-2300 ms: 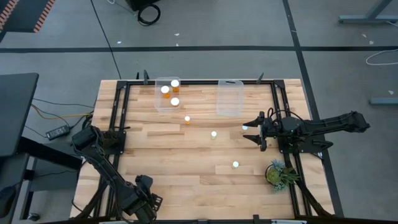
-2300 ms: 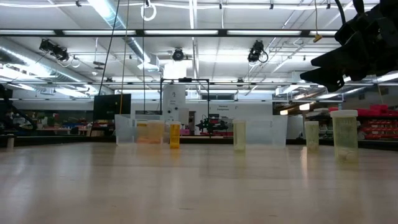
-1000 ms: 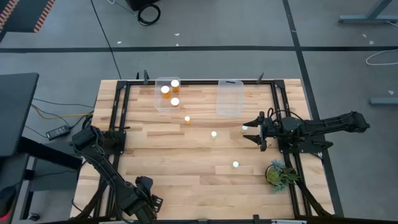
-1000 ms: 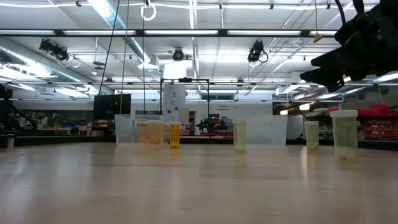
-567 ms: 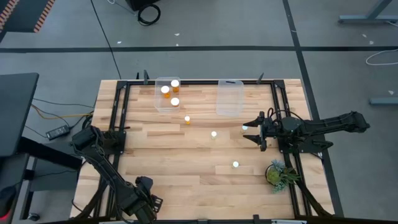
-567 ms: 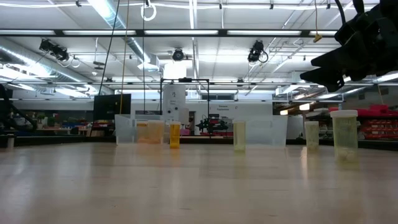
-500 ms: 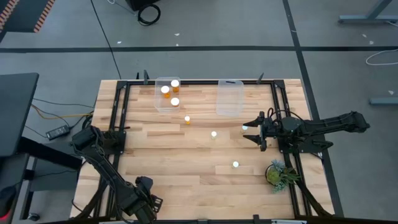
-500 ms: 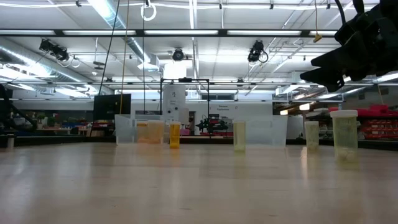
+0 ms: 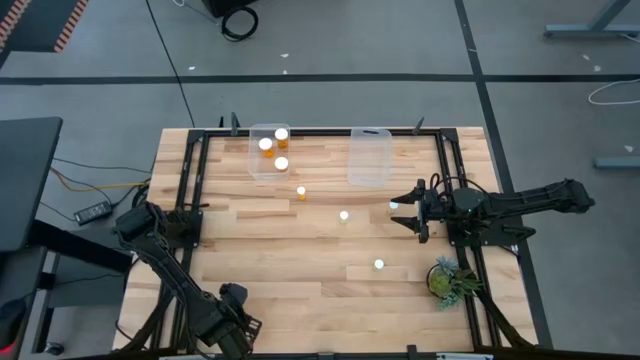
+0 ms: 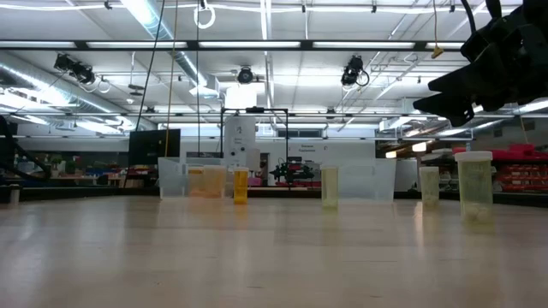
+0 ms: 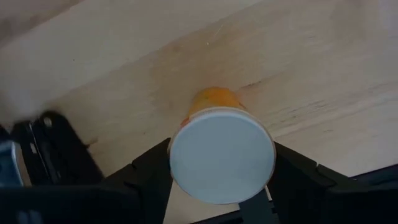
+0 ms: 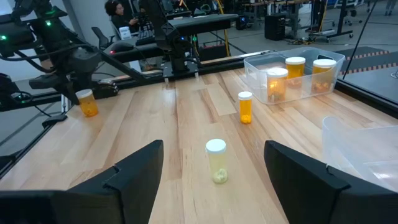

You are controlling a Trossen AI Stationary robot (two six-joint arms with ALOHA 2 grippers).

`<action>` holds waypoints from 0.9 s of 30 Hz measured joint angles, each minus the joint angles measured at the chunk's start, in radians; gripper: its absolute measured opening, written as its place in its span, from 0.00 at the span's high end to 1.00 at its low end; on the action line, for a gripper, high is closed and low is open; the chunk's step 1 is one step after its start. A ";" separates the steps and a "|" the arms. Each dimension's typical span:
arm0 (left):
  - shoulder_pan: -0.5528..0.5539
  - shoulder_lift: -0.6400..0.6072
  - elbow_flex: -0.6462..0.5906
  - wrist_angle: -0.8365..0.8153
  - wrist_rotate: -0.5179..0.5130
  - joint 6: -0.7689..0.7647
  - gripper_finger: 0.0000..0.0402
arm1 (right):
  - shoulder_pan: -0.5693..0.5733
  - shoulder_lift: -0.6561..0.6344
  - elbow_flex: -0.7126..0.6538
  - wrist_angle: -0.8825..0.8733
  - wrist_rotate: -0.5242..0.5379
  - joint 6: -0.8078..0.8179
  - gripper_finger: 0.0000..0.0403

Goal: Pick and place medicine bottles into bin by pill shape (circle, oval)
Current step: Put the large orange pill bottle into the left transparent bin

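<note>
Gripping an amber bottle (image 11: 222,152) by its sides, the left claw (image 11: 221,186) sits at the tabletop's (image 9: 300,270) near-left corner. The right claw (image 9: 413,208) is held nearly level with fingers part open by the right edge, just behind a capped bottle (image 9: 394,206). Three loose bottles (image 9: 344,215) stand well apart on pale wood planks; three more fill the left clear bin (image 9: 268,152), the right bin (image 9: 368,158) beside it. A potted plant (image 9: 449,279) occupies the near-right corner. Grey floor surrounds the black frame.

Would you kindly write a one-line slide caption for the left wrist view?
Left gripper closing around an orange medicine bottle with a white cap, standing upright on the wooden table.
</note>
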 joint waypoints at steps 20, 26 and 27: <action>0.174 -0.064 0.002 -0.037 0.004 0.334 0.45 | 0.000 0.000 0.000 0.000 0.000 0.000 0.29; 0.249 -0.068 0.002 -0.052 0.004 0.494 0.43 | 0.000 0.000 0.000 0.000 0.000 0.000 0.29; 0.264 -0.068 0.002 -0.055 0.004 0.525 0.43 | 0.000 0.000 0.000 0.000 0.000 0.000 0.29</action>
